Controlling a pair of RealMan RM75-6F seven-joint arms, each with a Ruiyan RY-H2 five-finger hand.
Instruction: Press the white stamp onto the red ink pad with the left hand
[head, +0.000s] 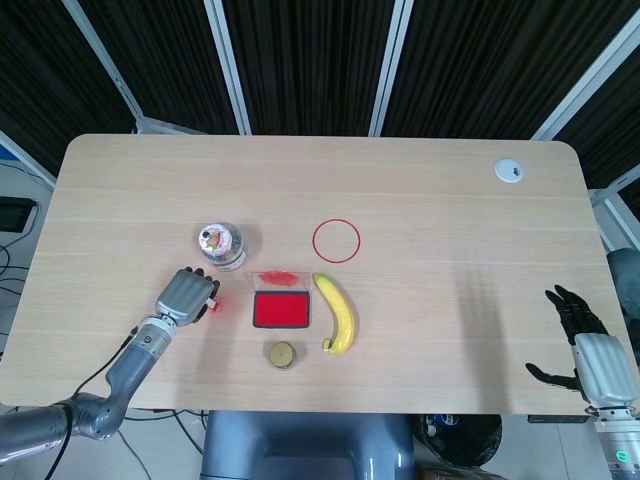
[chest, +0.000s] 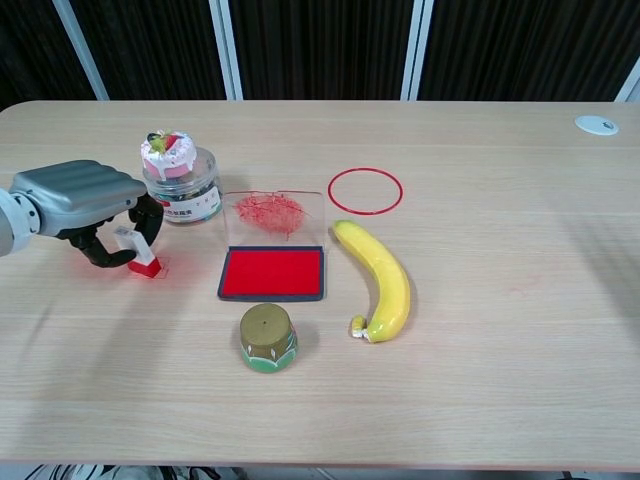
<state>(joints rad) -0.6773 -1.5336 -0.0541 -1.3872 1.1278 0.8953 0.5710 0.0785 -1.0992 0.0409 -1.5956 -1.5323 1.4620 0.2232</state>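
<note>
My left hand (chest: 82, 204) (head: 187, 295) curls around the white stamp (chest: 138, 250) with its red base, at the left of the table. The stamp leans, its base close to the tabletop. The red ink pad (chest: 272, 273) (head: 280, 310) lies open to the right of the stamp, a short gap away. Its clear lid (chest: 275, 213), smeared red, is folded back behind it. My right hand (head: 585, 335) hangs over the table's right front corner, fingers spread and holding nothing; the chest view does not show it.
A jar with a cake-shaped lid (chest: 180, 175) stands just behind my left hand. A red ring (chest: 365, 190), a banana (chest: 380, 280) and a small green-gold pot (chest: 267, 338) surround the pad. A white disc (chest: 596, 124) sits at the far right.
</note>
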